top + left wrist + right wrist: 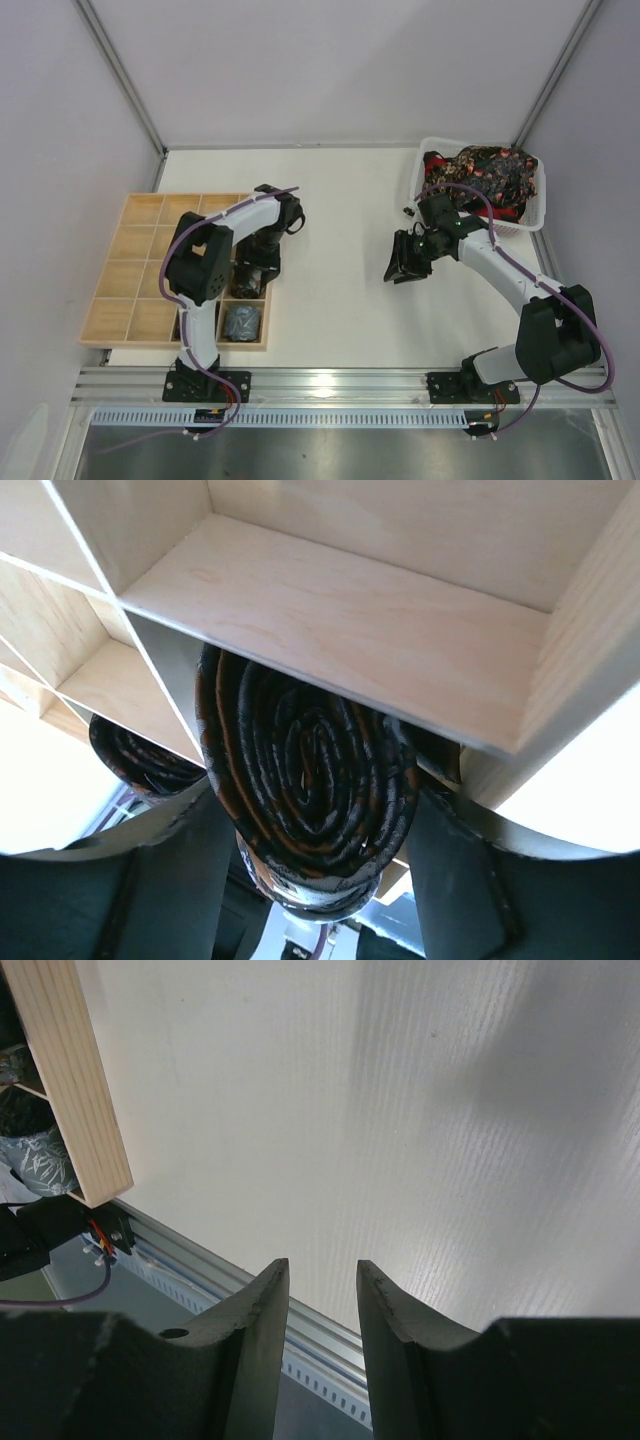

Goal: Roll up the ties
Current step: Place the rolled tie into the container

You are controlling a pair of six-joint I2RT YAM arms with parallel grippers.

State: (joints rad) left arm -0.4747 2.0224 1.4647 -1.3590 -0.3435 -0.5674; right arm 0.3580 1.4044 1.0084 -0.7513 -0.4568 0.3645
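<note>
left end effector (318,825) astride rolled tie (310,765) in tray (340,620), grip unclear | right end effector (322,1295) narrowly spread

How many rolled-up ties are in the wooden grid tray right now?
3. Two rolled ties lie in the tray's nearest right-hand compartments; the third tie sits in the next compartment back, between the left gripper's fingers. The arm may hide more.

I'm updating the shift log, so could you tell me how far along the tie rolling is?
Done: two rolled ties sit in compartments of the tray. In hand: the left gripper brackets a third coil at the next compartment; grip unclear. Remaining: a heap of ties in the basket; the right gripper is empty.
</note>
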